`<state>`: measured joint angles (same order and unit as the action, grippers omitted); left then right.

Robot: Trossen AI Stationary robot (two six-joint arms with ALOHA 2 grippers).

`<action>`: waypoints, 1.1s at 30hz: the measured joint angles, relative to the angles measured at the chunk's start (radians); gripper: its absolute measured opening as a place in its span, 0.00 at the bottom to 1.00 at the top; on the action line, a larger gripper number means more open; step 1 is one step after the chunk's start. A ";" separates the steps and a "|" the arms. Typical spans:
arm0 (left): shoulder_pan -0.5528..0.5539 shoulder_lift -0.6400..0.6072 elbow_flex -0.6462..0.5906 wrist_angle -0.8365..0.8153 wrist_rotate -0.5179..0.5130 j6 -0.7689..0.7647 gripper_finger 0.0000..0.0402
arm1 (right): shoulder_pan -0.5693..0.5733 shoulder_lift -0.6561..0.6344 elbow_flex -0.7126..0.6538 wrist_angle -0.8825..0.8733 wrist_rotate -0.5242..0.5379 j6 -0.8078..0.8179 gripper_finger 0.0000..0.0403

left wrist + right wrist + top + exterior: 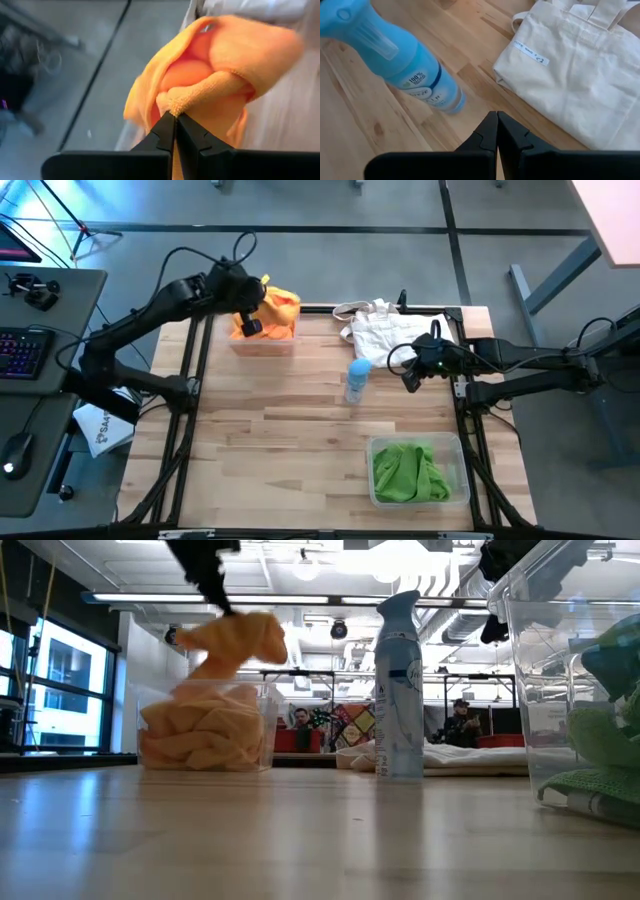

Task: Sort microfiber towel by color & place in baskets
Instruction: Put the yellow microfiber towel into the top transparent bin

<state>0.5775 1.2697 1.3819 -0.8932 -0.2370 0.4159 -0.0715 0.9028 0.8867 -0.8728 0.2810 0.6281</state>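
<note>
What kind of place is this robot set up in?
Probably a robotics lab or open workshop floor. A wooden worktable stands on bare concrete beside a desk with a lit keyboard, and across the table you see a large hall with ceiling strip lights and seated people.

Orange towels [272, 320] fill the far basket [262, 343]; green towels [408, 471] the near basket [455, 450].

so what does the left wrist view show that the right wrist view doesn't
Only the left wrist view shows the left hand shut on an orange towel, which bunches up past its fingertips. Only the right wrist view shows the light-blue bottle standing on the wooden table beside the white tote bag, with the right hand shut and empty. Both share closed dark fingers at the picture's bottom.
</note>
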 joint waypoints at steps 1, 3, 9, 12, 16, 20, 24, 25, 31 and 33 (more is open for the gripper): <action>0.018 0.000 -0.027 0.000 0.000 -0.012 0.00 | 0.000 0.000 0.000 0.006 0.000 0.000 0.00; 0.056 0.000 -0.085 0.002 0.003 -0.034 0.00 | 0.000 0.000 0.000 0.014 0.000 0.000 0.00; 0.149 0.000 -0.272 0.120 0.057 -0.097 0.00 | 0.000 0.000 0.000 0.018 0.000 0.000 0.00; 0.166 0.002 -0.342 0.211 0.101 -0.219 0.00 | 0.000 0.000 0.000 0.020 0.000 0.003 0.00; 0.175 0.034 -0.365 0.264 0.105 -0.543 0.00 | -0.001 0.000 0.000 0.027 0.008 0.006 0.00; 0.183 0.092 -0.364 0.271 0.120 -0.796 0.00 | -0.001 0.000 0.000 0.027 0.035 0.031 0.00; 0.192 0.185 -0.364 0.272 0.184 -0.947 0.00 | -0.001 0.000 0.000 0.027 0.038 0.048 0.00; 0.195 0.211 -0.364 0.271 0.194 -0.961 0.00 | -0.001 0.000 0.000 0.027 0.038 0.048 0.00; 0.229 0.331 -0.361 0.269 0.252 -1.033 0.00 | -0.001 0.000 0.000 0.027 0.040 0.071 0.00; 0.239 0.357 -0.360 0.270 0.267 -1.039 0.00 | -0.001 0.000 0.000 0.027 0.040 0.072 0.00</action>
<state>0.8170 1.6263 1.0222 -0.6232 0.0302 -0.6234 -0.0723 0.9031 0.8867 -0.8463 0.3206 0.6998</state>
